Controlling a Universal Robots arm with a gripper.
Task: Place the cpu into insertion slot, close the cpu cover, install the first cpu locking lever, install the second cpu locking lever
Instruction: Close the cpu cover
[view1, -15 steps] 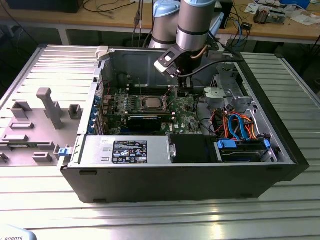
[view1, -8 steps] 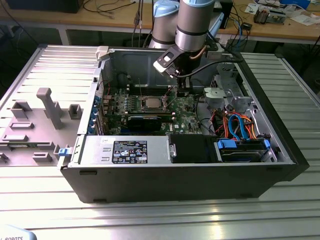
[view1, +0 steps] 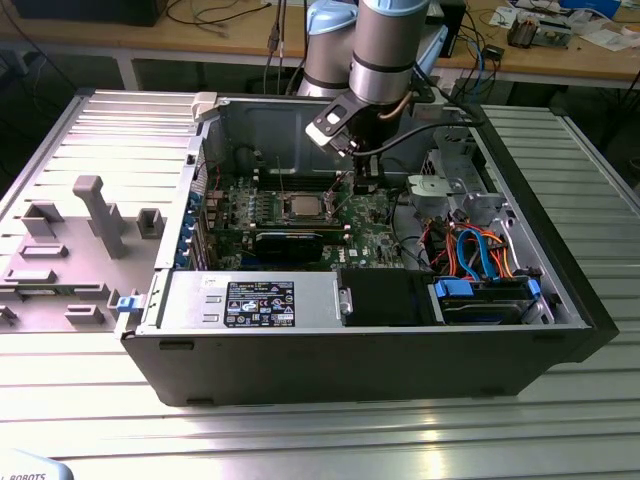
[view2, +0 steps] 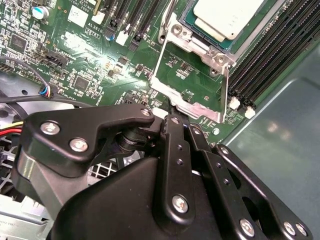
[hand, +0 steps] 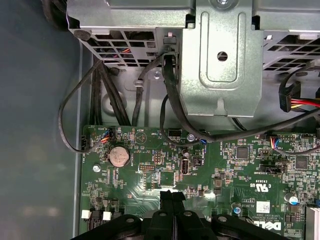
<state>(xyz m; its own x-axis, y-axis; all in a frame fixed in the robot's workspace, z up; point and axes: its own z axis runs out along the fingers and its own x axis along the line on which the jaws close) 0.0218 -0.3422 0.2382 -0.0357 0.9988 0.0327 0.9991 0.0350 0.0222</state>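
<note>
The cpu (view2: 227, 17) is seen seated in the insertion slot (view2: 202, 46), its dull silver top bare, near the middle of the motherboard (view2: 85, 65) and beside the long memory slots (view2: 272, 55). The cpu cover (view2: 200, 111) is swung open away from the slot, and green board is visible through its square window. The gripper (view2: 172, 112) is held low over the motherboard at the cover's far edge. Its fingers are pressed together with nothing seen between them, as is also shown in the first wrist view (hand: 171, 196). Contact with the cover seems possible but cannot be settled. In the exterior view the arm is reaching down into the open computer case (view1: 400, 360).
</note>
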